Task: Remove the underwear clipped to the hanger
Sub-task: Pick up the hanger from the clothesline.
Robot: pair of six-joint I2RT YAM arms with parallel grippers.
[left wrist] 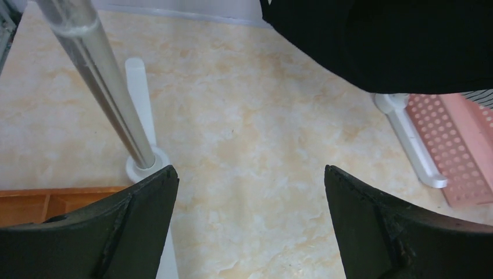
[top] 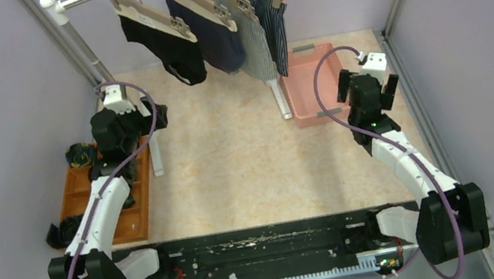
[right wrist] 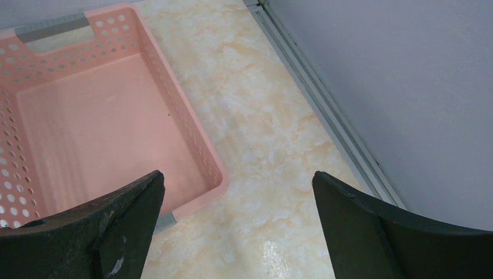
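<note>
Top external view has the underwear (top: 221,39) hanging clipped to hangers (top: 151,14) at the desk's (top: 247,162) far edge. Both the left hand (left wrist: 250,180) and right hand (right wrist: 238,180) gape empty. Best: grip the black pair's (top: 165,44) lower fabric, pull down steadily until clips (top: 178,23) release.

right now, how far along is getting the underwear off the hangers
Done: nothing yet. The black pair, navy pair, striped pair and pinstriped pair all hang clipped on their hangers, and no garment shows in the pink basket. In hand: nothing. The left gripper is open near the black pair, and the right gripper is open over the basket's edge. Left: unclip all four.
</note>
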